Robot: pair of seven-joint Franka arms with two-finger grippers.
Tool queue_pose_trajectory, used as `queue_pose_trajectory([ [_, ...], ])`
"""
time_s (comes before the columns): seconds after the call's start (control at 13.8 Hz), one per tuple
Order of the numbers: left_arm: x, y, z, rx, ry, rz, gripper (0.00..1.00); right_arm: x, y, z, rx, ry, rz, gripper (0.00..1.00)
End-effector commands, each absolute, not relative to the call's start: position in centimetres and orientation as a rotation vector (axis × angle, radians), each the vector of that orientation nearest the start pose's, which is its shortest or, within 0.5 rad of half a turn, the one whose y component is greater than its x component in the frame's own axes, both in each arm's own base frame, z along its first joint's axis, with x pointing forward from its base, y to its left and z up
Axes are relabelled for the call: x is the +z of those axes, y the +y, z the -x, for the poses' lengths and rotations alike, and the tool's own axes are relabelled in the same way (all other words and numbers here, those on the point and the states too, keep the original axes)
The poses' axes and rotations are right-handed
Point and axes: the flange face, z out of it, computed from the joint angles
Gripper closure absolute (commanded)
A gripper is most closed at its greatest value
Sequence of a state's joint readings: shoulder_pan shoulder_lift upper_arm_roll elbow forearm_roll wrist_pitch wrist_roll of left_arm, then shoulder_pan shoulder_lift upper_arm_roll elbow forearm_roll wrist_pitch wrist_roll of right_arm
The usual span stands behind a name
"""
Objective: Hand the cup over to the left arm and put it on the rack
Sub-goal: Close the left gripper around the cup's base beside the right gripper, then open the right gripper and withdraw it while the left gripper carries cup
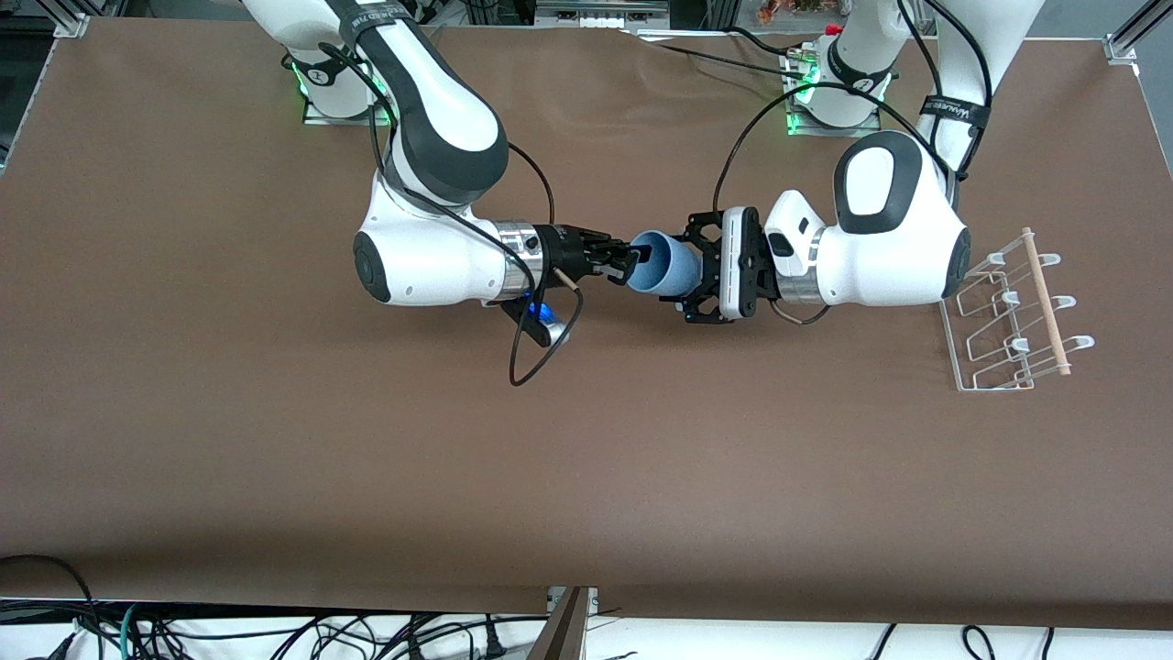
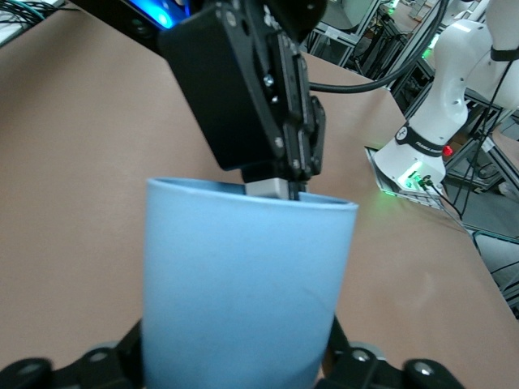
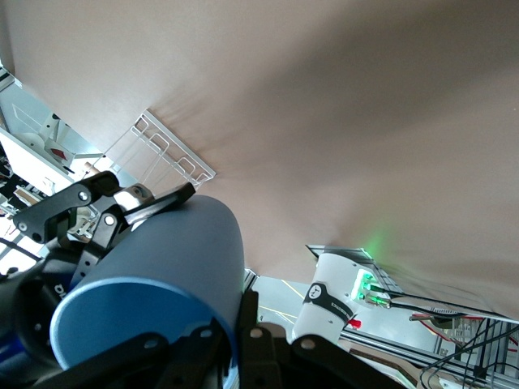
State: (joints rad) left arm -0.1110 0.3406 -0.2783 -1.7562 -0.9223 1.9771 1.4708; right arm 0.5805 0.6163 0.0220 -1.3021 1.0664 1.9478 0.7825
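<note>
Cup [image 1: 662,266] hangs sideways over mid-table, right gripper [image 1: 626,261] pinching its rim. Left gripper [image 1: 701,270] closed around its base. No readable label.

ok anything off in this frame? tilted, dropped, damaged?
Nothing stands out. The cup lies sideways in the air over mid-table, as a handover needs: the right gripper pinches its rim and the left gripper sits around its base. The rack stands undisturbed at the left arm's end.

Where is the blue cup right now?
The cup is up over the middle of the table, lying sideways between the right hand pinching its rim and the left hand around its base.
</note>
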Motion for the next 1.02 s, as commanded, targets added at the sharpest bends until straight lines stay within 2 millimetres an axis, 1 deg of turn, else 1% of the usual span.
queue_pose_trajectory([
  [0.0,40.8,-28.1,-57.8,0.492,-1.475,-1.689,1.0,41.8,46.3,-59.2,0.755,0.67,2.112,1.0],
  [0.07,40.8,-28.1,-57.8,0.491,-1.475,-1.688,1.0,41.8,46.1,-59.5,0.758,0.675,2.105,1.0],
  [0.15,40.9,-28.1,-57.8,0.492,-1.475,-1.688,1.0,41.8,45.3,-60.1,0.759,0.692,2.088,0.91],
  [0.22,40.9,-28.0,-57.8,0.493,-1.475,-1.689,1.0,41.6,44.1,-60.9,0.76,0.708,2.08,0.57],
  [0.29,40.9,-27.8,-57.9,0.495,-1.473,-1.69,1.0,41.8,42.8,-61.7,0.748,0.726,2.074,0.21],
  [0.36,41.1,-27.8,-58.0,0.498,-1.473,-1.69,1.0,42.0,41.0,-62.8,0.734,0.743,2.069,0.08],
  [0.44,41.2,-27.5,-58.1,0.497,-1.472,-1.691,1.0,42.3,38.6,-64.1,0.724,0.762,2.059,0.03],
  [0.58,41.7,-27.0,-58.1,0.495,-1.482,-1.689,1.0,42.2,32.9,-66.4,0.7,0.788,2.092,0.02],
  [0.65,42.0,-26.6,-58.0,0.482,-1.482,-1.682,1.0,42.7,30.4,-67.2,0.663,0.795,2.121,0.02],
  [0.73,42.0,-26.1,-58.1,0.476,-1.48,-1.679,1.0,42.7,27.7,-68.1,0.622,0.804,2.168,0.02],
  [0.8,41.9,-25.4,-58.2,0.457,-1.484,-1.68,1.0,42.9,24.8,-68.6,0.589,0.806,2.221,0.02],
  [0.87,41.8,-24.7,-58.4,0.435,-1.518,-1.694,1.0,43.7,22.4,-68.9,0.568,0.799,2.246,0.02],
  [0.95,41.7,-23.1,-58.8,0.411,-1.529,-1.731,1.0,43.7,19.9,-69.4,0.56,0.791,2.253,0.02],
])
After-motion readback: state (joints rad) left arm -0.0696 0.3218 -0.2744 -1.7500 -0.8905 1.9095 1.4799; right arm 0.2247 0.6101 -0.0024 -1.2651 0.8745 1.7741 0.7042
